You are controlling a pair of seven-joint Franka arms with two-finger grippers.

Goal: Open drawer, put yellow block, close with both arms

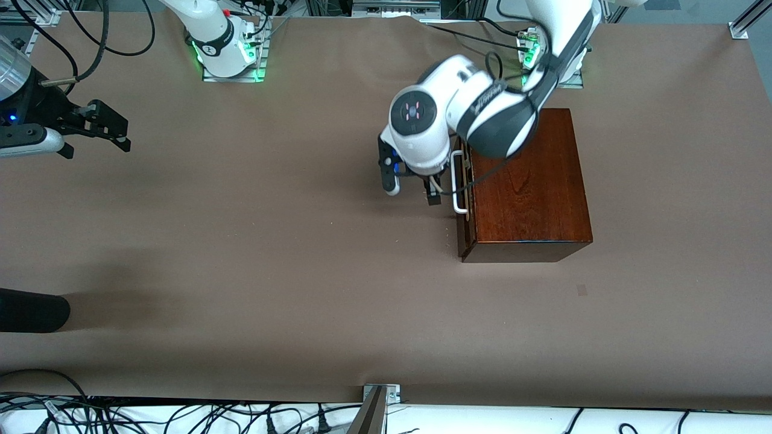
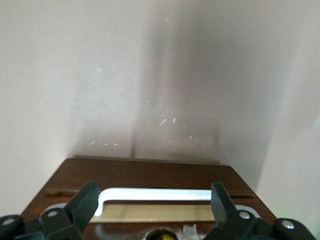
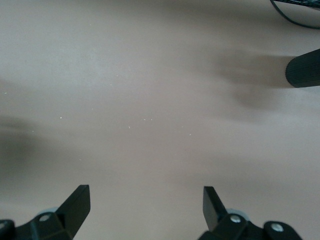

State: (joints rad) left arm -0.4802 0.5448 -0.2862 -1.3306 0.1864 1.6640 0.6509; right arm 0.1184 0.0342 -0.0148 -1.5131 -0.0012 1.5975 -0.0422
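The dark mahogany box (image 1: 531, 187) stands at the left arm's end of the table. Its drawer (image 1: 463, 181) is out by a narrow gap, and a strip of pale tray (image 2: 155, 212) shows beside the white bar handle (image 2: 155, 194). My left gripper (image 1: 432, 191) is just above the handle (image 1: 458, 181). It is open, with one finger past each end of the handle (image 2: 152, 197), and holds nothing. A small yellow patch (image 2: 166, 236) shows at the edge of the left wrist view; I cannot tell whether it is the yellow block. My right gripper (image 1: 111, 129) is open and empty over bare table (image 3: 145, 200) at the right arm's end.
A black cylinder (image 1: 30, 310) juts in over the table edge at the right arm's end, and also shows in the right wrist view (image 3: 305, 70). Brown table (image 1: 271, 241) stretches between the two grippers. Cables lie along the edge nearest the front camera.
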